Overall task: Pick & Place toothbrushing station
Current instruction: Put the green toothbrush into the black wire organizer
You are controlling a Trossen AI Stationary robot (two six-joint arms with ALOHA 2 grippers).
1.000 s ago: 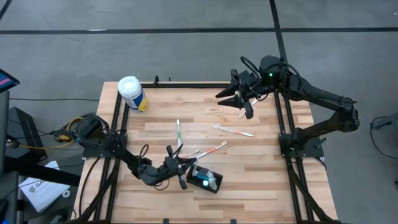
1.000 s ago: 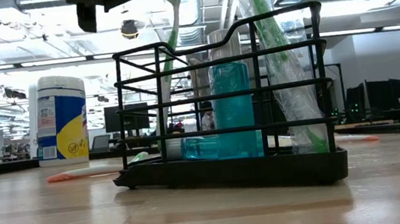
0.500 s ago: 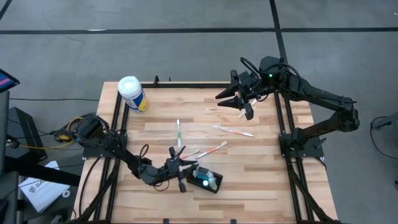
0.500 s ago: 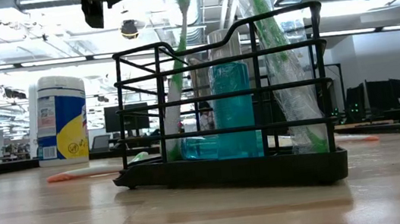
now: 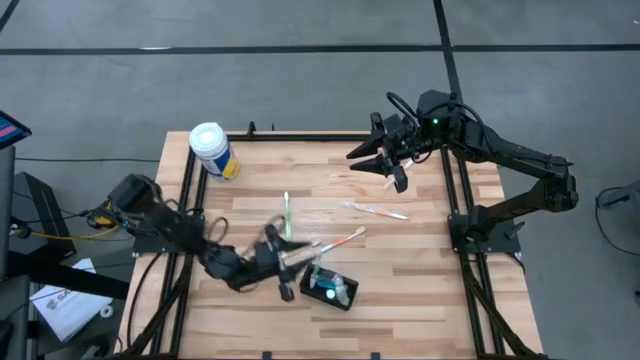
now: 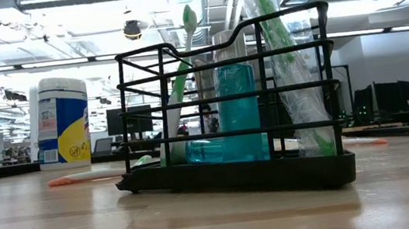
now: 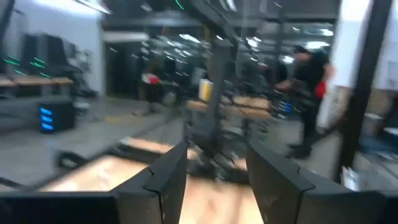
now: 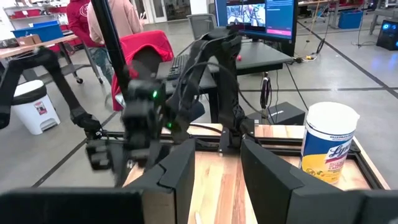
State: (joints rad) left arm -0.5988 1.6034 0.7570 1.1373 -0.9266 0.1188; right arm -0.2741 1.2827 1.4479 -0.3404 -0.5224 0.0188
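Now left claw spread apart beside toothbrushing station on desk, right claw raised at far edge, grip impossible to tell.

high: overhead, whole table | low: table-level | wrists: forward

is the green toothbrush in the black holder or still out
In: the green toothbrush stands slanted inside the black holder, beside the blue bottle.

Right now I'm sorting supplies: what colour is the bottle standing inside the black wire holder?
Teal blue; the bottle shows best in the low view, behind the holder's bars.
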